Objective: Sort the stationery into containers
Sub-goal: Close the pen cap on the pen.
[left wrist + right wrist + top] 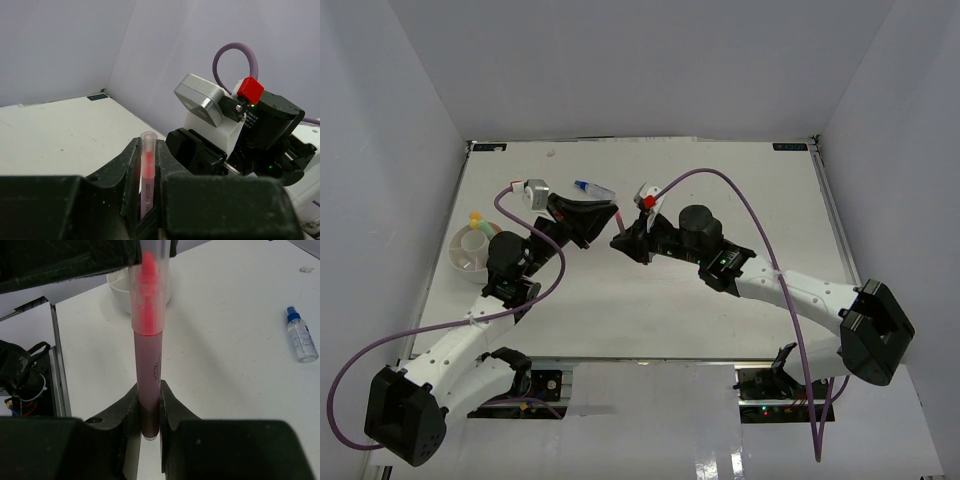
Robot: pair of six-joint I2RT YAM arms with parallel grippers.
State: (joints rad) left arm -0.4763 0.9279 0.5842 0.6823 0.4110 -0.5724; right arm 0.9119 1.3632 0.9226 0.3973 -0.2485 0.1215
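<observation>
The right claw (149,405) was pressed together on the lower barrel of a red pen (149,355), its two fingers pinching the shaft just above the butt end. The pen ran straight out from that grip, and its clear-capped end (red tip showing through the plastic) was pinched in turn by the left claw (148,150), whose fingers closed on either side of the cap with only the cap's rim poking out past them. So the pen spanned the two claws, held at both ends, off the desk (740,200) near its middle.

Beyond the claws, a white blue-capped bottle (592,188) lay on its side on the desk, just behind the left claw in the overhead view. The round white dish (470,255) sat well apart near the desk's left edge, beside the left arm's elbow, with yellow and green items visible at its far side.
</observation>
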